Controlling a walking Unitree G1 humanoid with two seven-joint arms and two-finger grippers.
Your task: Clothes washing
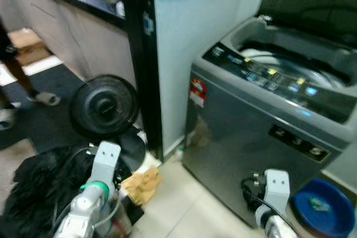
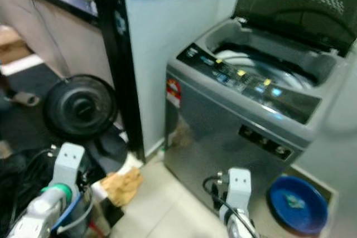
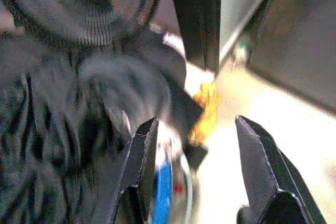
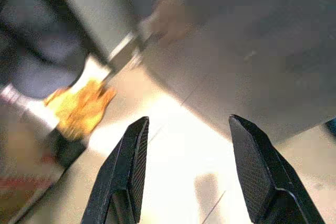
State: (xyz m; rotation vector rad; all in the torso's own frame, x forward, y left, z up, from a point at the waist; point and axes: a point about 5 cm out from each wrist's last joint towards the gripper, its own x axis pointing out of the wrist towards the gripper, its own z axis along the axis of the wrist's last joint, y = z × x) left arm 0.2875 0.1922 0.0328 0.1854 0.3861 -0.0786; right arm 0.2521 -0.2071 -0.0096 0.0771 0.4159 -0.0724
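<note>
Top-loading washing machine point(image 1: 262, 137) standing on the right, lid up, drum open to the top. Dark heap of clothes point(image 1: 42, 190) lying low on the floor at near left, beside a round black fan point(image 1: 104, 106) and an orange rag point(image 1: 140, 184).

Left gripper point(image 3: 195, 174) hanging low over the edge of that heap, jaws wide, nothing between them. Right gripper point(image 4: 186, 174) held low in front of the machine's grey face, jaws equally wide and empty, only pale floor tile point(image 4: 173, 171) underneath. Blue bowl point(image 1: 323, 205) sitting on the floor at near right, close by the right wrist.

The relation that counts: clothes down and left of the left jaws, machine opening up and well to the right. Left arm plainly the nearer one to the heap; right arm nearer the machine but far below its rim. No clear long axis to the heap, just a crumpled mound, so probably a straight drop and pinch on the top folds, then a high lift rightward over the control panel point(image 1: 268, 76).
</note>
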